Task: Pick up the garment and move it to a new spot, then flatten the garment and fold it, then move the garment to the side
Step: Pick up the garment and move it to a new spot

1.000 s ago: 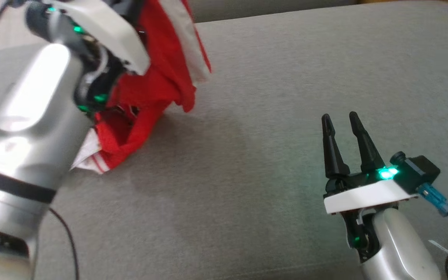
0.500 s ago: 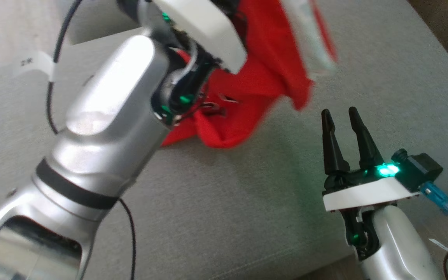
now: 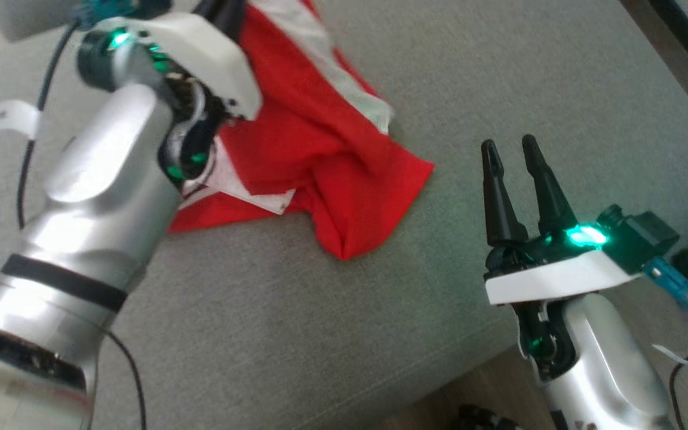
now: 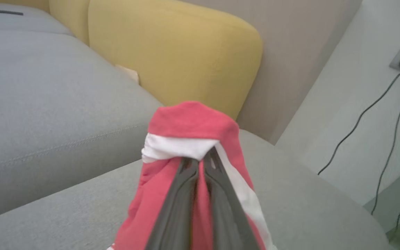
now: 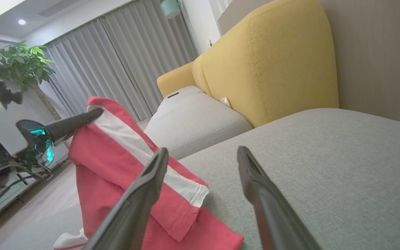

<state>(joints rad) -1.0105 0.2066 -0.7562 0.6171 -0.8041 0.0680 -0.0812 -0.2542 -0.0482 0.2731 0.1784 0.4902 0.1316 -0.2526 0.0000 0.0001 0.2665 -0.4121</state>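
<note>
Red-and-white cotton garment [image 3: 326,167] is now lowered onto the grey fabric sofa cushion [image 3: 529,71] at 11 o'clock, top edge pinched by the left gripper [image 4: 200,160]; right gripper [image 3: 508,149] is held spread, so flattening's probably next.

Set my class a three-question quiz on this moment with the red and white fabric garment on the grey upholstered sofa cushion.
1. True or false: the right jaws are shut on the red and white fabric garment.
2. Choose: the garment's lower part lies on A) the grey upholstered sofa cushion; B) a wooden table; C) a plastic tray.
3. Fill in: the left jaws stand ___ on a fold of the garment.
Key: 1 false, they stand open and apart from it; 2 A; 3 shut.
</note>
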